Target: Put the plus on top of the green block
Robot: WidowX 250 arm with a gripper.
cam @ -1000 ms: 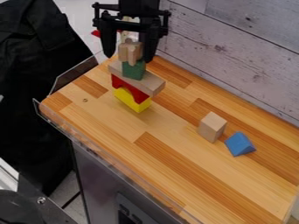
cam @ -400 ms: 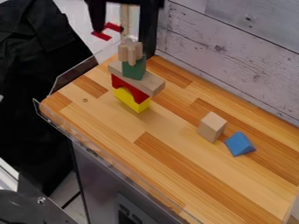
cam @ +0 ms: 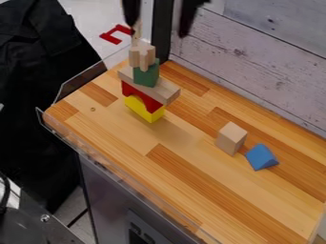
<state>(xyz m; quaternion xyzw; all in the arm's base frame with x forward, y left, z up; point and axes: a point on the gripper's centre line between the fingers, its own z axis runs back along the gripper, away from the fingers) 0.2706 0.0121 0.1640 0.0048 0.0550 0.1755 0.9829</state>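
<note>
My gripper (cam: 157,29) hangs at the top edge of the camera view, above the stack and a little to its right. Its two fingers stand wide apart and hold nothing. The plain wooden plus (cam: 142,56) lies flat on the green block (cam: 146,76). Beneath the green block lies a flat wooden plank (cam: 167,92), which sits on a red arch (cam: 140,97) over a yellow block (cam: 145,110).
A wooden block (cam: 231,138) and a blue triangular block (cam: 261,157) stand right of the stack on the wooden table (cam: 127,157). A clear rim (cam: 83,78) edges the table, and a whitewashed plank wall (cam: 267,52) rises behind.
The gripper has gone up from around the plus and moved right, its fingers apart. The plus and the stack beneath have stayed in place.
</note>
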